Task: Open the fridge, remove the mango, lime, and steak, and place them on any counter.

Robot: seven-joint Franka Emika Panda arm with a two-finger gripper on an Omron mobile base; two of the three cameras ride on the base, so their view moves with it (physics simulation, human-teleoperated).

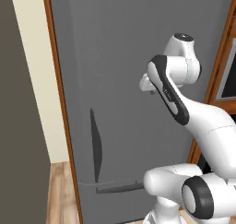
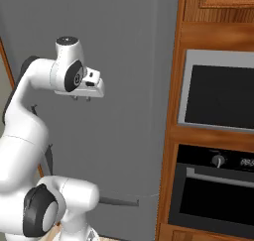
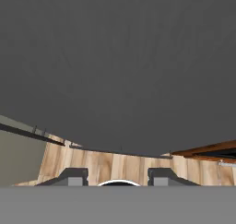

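Two dark fingertips (image 3: 71, 176) rise at six o'clock in the hand view, close to the lens, standing well apart with nothing between them. The gripper (image 2: 82, 99) hangs from the white wrist, pointing down, touching nothing, just in front of the grey door.

Outward from the gripper stands the fridge (image 1: 115, 71), shut, its flat matte face spreading across the left base view. A slim dark upright handle (image 1: 96, 144) sits at about seven o'clock from the wrist, well below it, with a second, level handle (image 1: 117, 188) beneath. Likely the door is stiff, heavy and smooth, offering no purchase on its face; the upright handle looks the right place to hook or clasp.

At three o'clock in the right base view are a microwave (image 2: 218, 93) and a black oven (image 2: 213, 195) in wood panels.
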